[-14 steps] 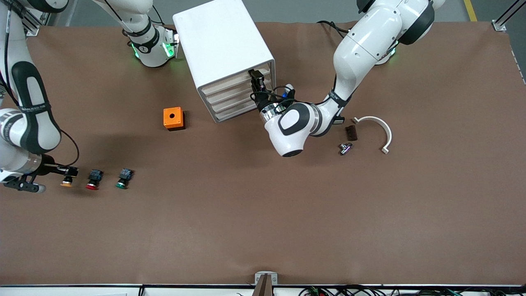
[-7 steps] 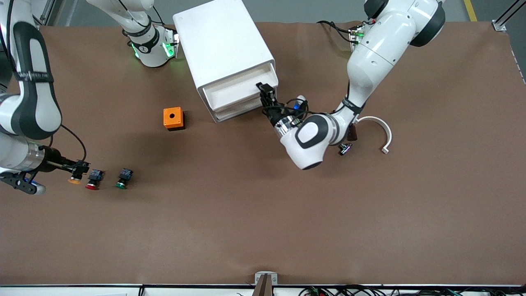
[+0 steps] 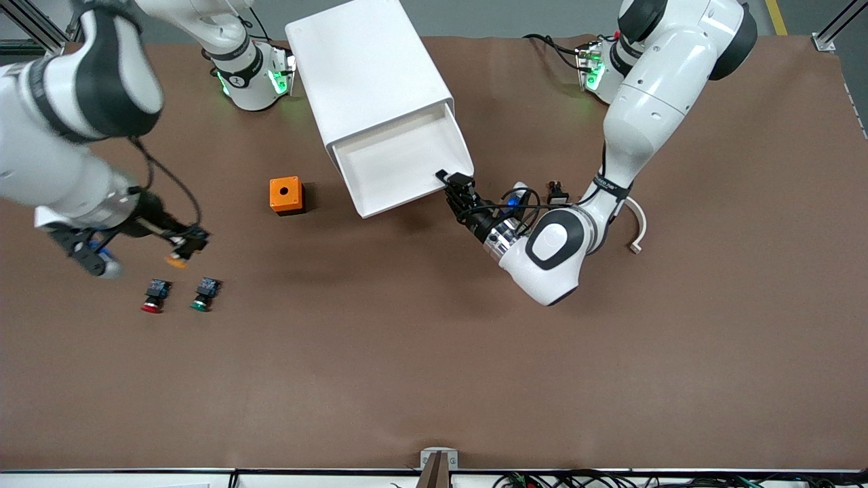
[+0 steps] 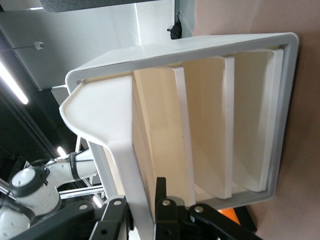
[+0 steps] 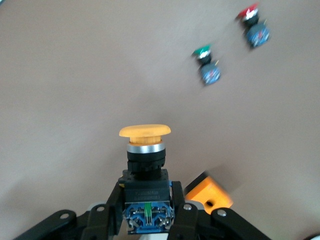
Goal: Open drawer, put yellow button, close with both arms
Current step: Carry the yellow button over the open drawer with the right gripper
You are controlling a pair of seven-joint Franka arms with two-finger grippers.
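The white cabinet [image 3: 366,74] stands toward the robots' bases. Its top drawer [image 3: 400,163] is pulled far out and its white tray looks empty. My left gripper [image 3: 458,184] is shut on the drawer's front edge at the corner toward the left arm's end. In the left wrist view the drawer's white rim [image 4: 100,115] sits between the fingers of the left gripper [image 4: 140,212]. My right gripper [image 3: 188,242] is shut on the dark body of the yellow button [image 3: 177,261] and holds it up over the table, above the other buttons. In the right wrist view the yellow button [image 5: 145,131] sits in the right gripper [image 5: 146,212].
An orange box with a hole [image 3: 285,195] sits beside the cabinet toward the right arm's end. A red-capped button [image 3: 153,297] and a green-capped button [image 3: 203,295] lie on the table. A white curved clamp [image 3: 639,224] and a small black part [image 3: 556,192] lie by the left arm.
My left gripper has pulled the top drawer from nearly shut to far out. My right gripper has lifted the yellow button off the table and carried it toward the cabinet.
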